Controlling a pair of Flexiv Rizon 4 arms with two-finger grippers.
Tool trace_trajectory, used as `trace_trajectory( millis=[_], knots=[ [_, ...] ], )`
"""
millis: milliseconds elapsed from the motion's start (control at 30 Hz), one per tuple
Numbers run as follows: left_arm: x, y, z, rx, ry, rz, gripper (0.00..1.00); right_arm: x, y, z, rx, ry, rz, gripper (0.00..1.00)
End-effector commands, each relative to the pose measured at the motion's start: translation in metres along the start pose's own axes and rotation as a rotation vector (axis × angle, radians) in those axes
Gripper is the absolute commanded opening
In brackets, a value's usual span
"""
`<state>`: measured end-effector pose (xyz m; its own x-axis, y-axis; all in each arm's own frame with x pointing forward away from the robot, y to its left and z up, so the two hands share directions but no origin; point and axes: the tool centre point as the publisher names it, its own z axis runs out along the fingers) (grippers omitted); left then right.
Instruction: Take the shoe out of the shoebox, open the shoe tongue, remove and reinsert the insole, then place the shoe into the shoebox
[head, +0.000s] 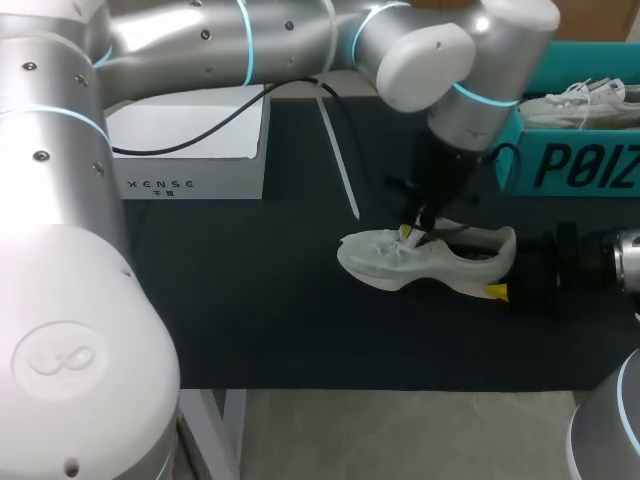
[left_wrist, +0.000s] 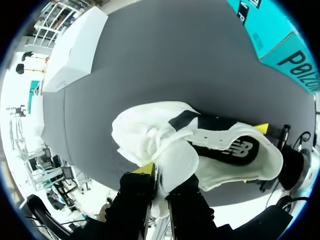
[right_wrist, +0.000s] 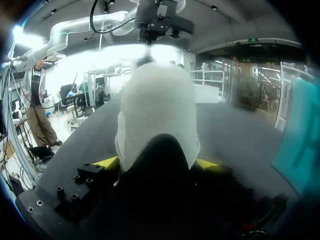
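A white shoe (head: 400, 260) stands upright on the dark table mat, toe to the left. My left gripper (head: 418, 232) reaches down onto it from above. In the left wrist view, the left gripper (left_wrist: 159, 175) is shut on the shoe tongue (left_wrist: 172, 160), pinching it between its fingers. The dark insole (left_wrist: 227, 150) shows inside the shoe's opening. My right gripper (head: 505, 265) comes in from the right, its fingers wide apart and shut on the shoe's heel (right_wrist: 155, 110), one yellow tip on each side.
A teal shoebox (head: 570, 165) stands at the back right with another white shoe (head: 580, 100) in it. A white box (head: 190, 150) sits at the back left. The table's front edge (head: 350, 390) runs close below the shoe.
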<state>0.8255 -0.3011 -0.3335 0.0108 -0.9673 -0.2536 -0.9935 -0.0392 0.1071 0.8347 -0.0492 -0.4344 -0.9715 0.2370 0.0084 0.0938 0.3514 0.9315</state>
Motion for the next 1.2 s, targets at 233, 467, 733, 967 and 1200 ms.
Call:
trace_trajectory(
  millis=[233, 467, 733, 967, 1200],
  knots=[
    [-0.026, 0.006, 0.005, -0.003, 0.032, -0.032, 0.23, 0.001, -0.003, 0.001, 0.002, -0.001, 0.001, 0.0],
    [-0.033, 0.01, 0.013, -0.03, 0.042, -0.051, 0.22, 0.001, -0.003, 0.001, 0.002, -0.001, 0.001, 0.0],
    [-0.029, 0.004, 0.001, -0.002, 0.074, -0.038, 1.0, 0.001, -0.003, 0.001, 0.002, -0.001, 0.001, 0.0],
    [-0.012, -0.007, -0.034, 0.121, 0.08, 0.132, 1.0, 0.001, -0.003, 0.001, 0.002, -0.001, 0.001, 0.0],
    [0.013, 0.01, -0.068, 0.448, 0.105, 0.968, 1.0, 0.001, -0.003, 0.001, 0.002, -0.001, 0.001, 0.0]
  ],
)
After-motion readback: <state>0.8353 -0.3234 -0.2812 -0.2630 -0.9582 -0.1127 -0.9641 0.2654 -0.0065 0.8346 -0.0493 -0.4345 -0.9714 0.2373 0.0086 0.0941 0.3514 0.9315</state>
